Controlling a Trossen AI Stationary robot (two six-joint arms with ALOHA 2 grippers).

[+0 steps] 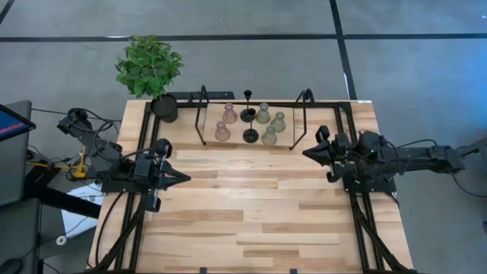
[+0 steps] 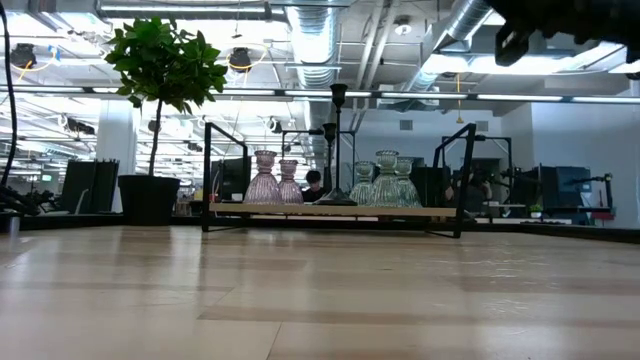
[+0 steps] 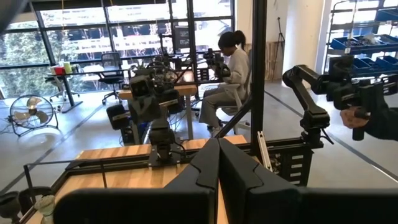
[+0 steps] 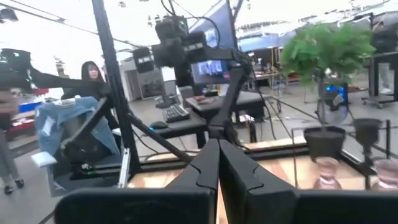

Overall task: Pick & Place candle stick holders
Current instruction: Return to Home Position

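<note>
Wooden table (image 1: 251, 221), seen from above, fills the lower centre of the high view. The left arm lies along its left edge and the right arm along its right edge.

Left gripper (image 1: 185, 177): at middle left, over bare boards, fingers pressed together to a point and holding nothing. Right gripper (image 1: 307, 153): at middle right, just beside the right wire frame (image 1: 303, 114), fingers likewise pressed together and empty (both wrist views confirm the two dark fingers meeting with nothing between them).

Shelf (image 2: 440, 212): a low board at upper centre of the table, spanning from the left wire frame (image 1: 202, 114) to the right one. It bears all seven candle stick holders.
- Two pink glass holders (image 1: 230, 113) stand at the shelf's left end, one behind the other.
- Two black thin-stemmed holders (image 1: 250, 135) stand at its centre, also one behind the other.
- Three olive-green glass holders (image 1: 269, 136) are clustered at its right end, near one another.
- All stand upright in the low view.

Black pot (image 1: 164, 107): at the table's upper left corner, beside the left frame and off the shelf. It contains a leafy green plant (image 1: 149, 65).

A person (image 3: 230, 74) sits at a desk in the room beyond the table, upper centre of the left wrist view.
</note>
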